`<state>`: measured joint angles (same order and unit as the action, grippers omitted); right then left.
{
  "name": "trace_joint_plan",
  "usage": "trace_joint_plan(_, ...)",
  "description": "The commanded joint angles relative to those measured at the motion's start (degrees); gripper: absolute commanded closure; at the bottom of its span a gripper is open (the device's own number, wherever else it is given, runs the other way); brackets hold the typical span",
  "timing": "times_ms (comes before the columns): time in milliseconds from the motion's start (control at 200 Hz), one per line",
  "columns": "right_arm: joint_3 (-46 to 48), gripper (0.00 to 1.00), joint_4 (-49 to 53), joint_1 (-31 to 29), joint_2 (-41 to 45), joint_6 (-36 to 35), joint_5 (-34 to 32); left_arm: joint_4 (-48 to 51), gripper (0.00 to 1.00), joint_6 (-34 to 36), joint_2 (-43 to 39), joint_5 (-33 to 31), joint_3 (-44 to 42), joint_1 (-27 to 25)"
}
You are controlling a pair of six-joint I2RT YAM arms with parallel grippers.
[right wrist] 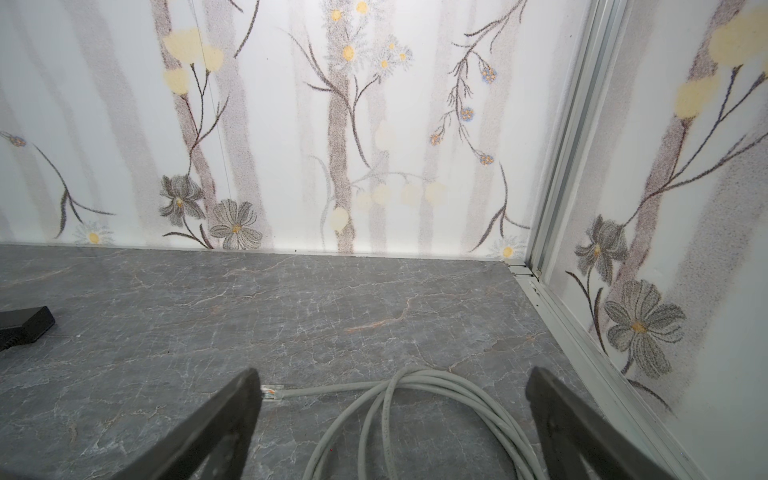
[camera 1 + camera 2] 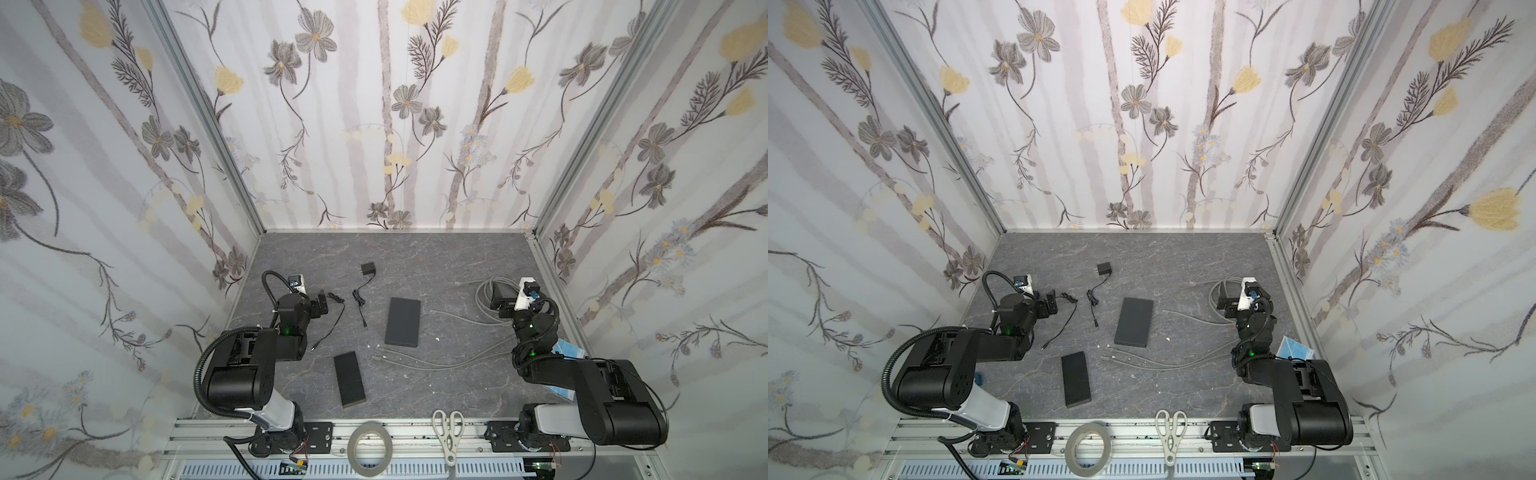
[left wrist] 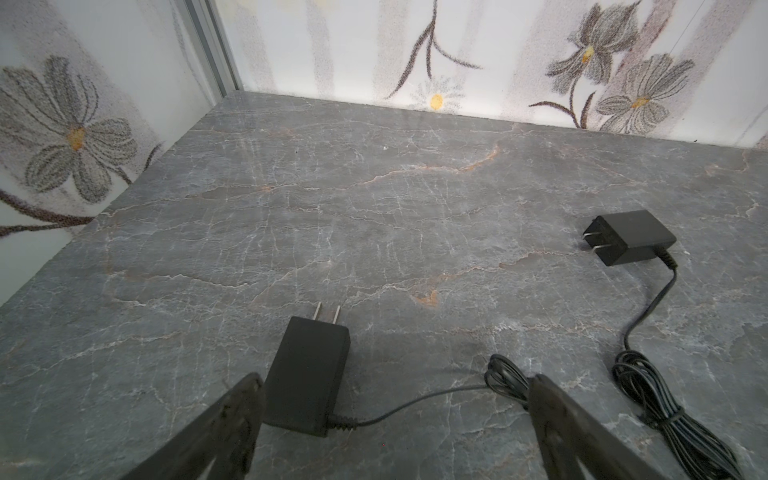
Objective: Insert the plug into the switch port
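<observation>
Two flat black switches lie mid-table in both top views, the larger (image 2: 402,322) (image 2: 1133,322) farther back and the smaller (image 2: 350,379) (image 2: 1076,379) nearer the front. A coiled grey cable (image 2: 484,295) (image 1: 415,395) ends in a clear plug (image 1: 272,391) (image 2: 457,282). My right gripper (image 2: 498,297) (image 1: 392,399) stands open above the coil, with the plug beside one finger. My left gripper (image 2: 322,307) (image 3: 395,395) is open over a black power adapter (image 3: 307,374) and its thin cord (image 3: 505,376), holding nothing.
A second adapter (image 2: 368,268) (image 3: 627,237) with a bundled cord (image 3: 665,419) lies toward the back. More grey cable ends (image 2: 376,356) rest between the switches. Scissors (image 2: 448,432) and a tape roll (image 2: 370,446) sit on the front rail. Walls close in on three sides.
</observation>
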<state>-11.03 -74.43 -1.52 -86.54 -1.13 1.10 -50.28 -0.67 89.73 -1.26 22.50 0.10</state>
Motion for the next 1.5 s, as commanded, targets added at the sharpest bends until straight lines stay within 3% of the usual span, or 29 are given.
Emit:
trace_joint_plan(0, -0.2, 0.0, -1.2, 0.0, 0.1, -0.1, -0.4, -1.1, 0.0, -0.7, -0.1, -1.1, 0.1, 0.0)
trace_joint_plan(125, -0.2, 0.0, -1.3, 0.2, 0.1, 0.0, -0.4, -12.7, 0.0, -4.8, -5.1, -11.8, -8.6, 0.0)
trace_joint_plan(170, -0.3, 0.0, -1.1, 0.4, 0.0, 0.3, 0.3, -16.6, 0.0, -4.6, -7.8, -19.5, -11.6, -2.1)
trace_joint_plan(220, -0.5, 0.0, -1.0, 1.2, -0.1, 0.7, 1.6, -12.3, 0.0, -4.2, -13.8, -28.1, -12.7, -5.7)
trace_joint_plan(255, -0.6, 0.0, -0.8, 1.3, -0.1, 1.0, 1.8, -1.7, 0.0, -6.7, -20.3, -30.5, -11.4, -7.1)
trace_joint_plan(330, -0.6, 0.0, -0.9, 1.4, 0.0, 0.9, 2.0, 25.6, 0.0, -14.9, -33.5, -28.0, -4.0, -7.5)
trace_joint_plan(410, -1.6, 0.0, 3.2, 0.1, 3.3, 0.6, -1.5, 29.7, 0.0, -15.8, -41.8, -17.3, -2.2, -8.4)
trace_joint_plan(475, -7.0, 0.0, 20.0, -3.5, 10.1, 1.3, -11.5, 33.5, 0.0, -17.9, -48.5, -13.2, -1.5, -10.5)
trace_joint_plan(540, -16.7, 0.0, 38.5, -5.5, 13.6, 10.6, -16.2, 38.9, 0.0, -19.8, -53.6, -12.5, -0.1, -13.6)
trace_joint_plan(675, -27.1, 0.0, 55.0, -4.4, 11.8, 31.8, -1.9, 52.1, 0.0, -25.1, -59.4, -11.5, 3.5, -20.6)
trace_joint_plan(769, -26.4, 0.0, 44.1, -2.4, 8.1, 35.1, 28.0, 61.0, 0.0, -23.8, -59.2, -12.6, 7.5, -27.4)
trace_joint_plan(809, -26.5, 0.0, 42.3, -4.8, 7.4, 37.1, 31.9, 64.3, 0.0, -23.5, -58.7, -13.9, 9.1, -29.4)
trace_joint_plan(864, -29.2, 0.0, 50.6, -12.3, 9.0, 32.4, 27.5, 69.0, 0.0, -24.9, -57.7, -15.4, 11.0, -30.3)
trace_joint_plan(964, -37.2, 0.0, 68.3, -32.5, 10.7, 19.1, 8.8, 78.2, 0.0, -31.6, -56.3, -19.3, 14.0, -30.2)
trace_joint_plan(1104, -36.4, 0.0, 72.0, -48.9, 11.7, 21.0, 2.9, 80.5, 0.0, -33.7, -58.5, -16.6, 14.1, -29.8)
trace_joint_plan(1264, -29.4, 0.0, 69.7, -58.8, 17.4, 28.9, -4.3, 79.7, 0.0, -36.3, -62.7, -17.8, 12.4, -29.4)
trace_joint_plan(1369, -26.9, 0.0, 71.9, -61.6, 19.3, 33.3, -6.6, 77.5, 0.0, -36.3, -63.5, -14.7, 11.0, -29.3)
trace_joint_plan(1494, -23.4, 0.0, 73.1, -63.5, 21.9, 37.2, -8.0, 76.9, 0.0, -36.7, -59.1, -11.0, 11.0, -29.1)
